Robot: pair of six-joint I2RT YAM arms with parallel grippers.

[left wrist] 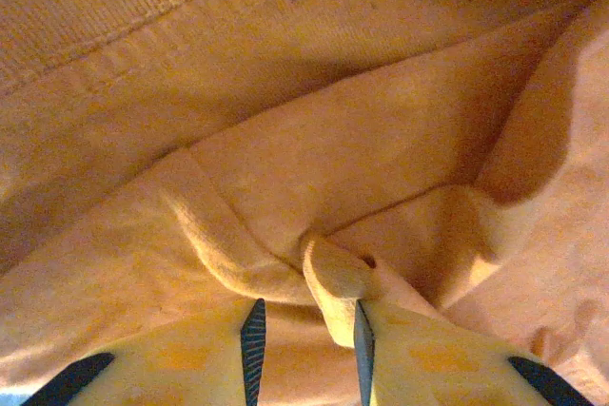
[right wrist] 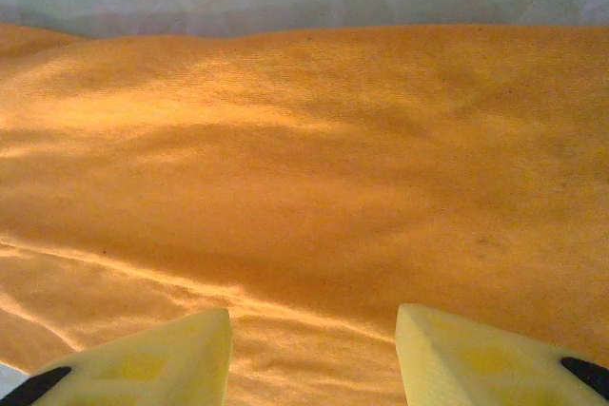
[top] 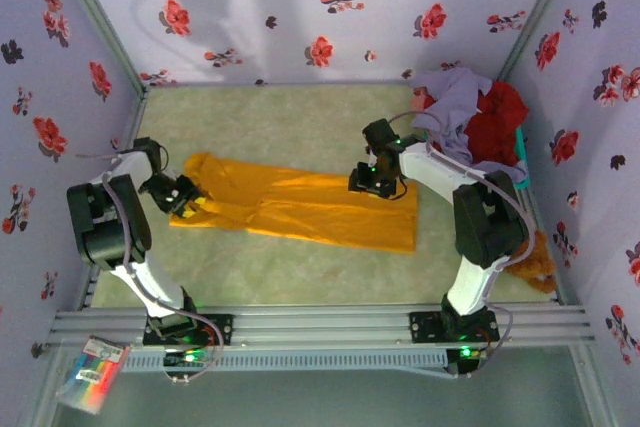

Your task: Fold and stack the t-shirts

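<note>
Cloth like this orange shirt (top: 300, 209) is light, limp and a bit grippy, so I expect it to sag and drag rather than slide, and to crease wherever I pinch it. It lies mid-table as a long, partly folded strip running from 9 o'clock toward 4 o'clock. My left gripper (left wrist: 306, 316) sits at the 9 o'clock end, fingers parted astride a raised ridge of the fabric. My right gripper (right wrist: 314, 330) hangs low over the strip's far edge near 2 o'clock, jaws apart, with nothing between them. I judge the best holds to be hems and corners, both layers together, since a single layer would peel away. The lavender shirt (top: 450, 107) and red shirt (top: 497, 127) are heaped at 2 o'clock, spilling over a teal basket (top: 521, 152); a bear (top: 535, 262) lies at 4 o'clock. The table (top: 280, 112) is a matte greenish mat, likely to hold cloth back. Floral walls (top: 300, 7) box it in closely.
</note>
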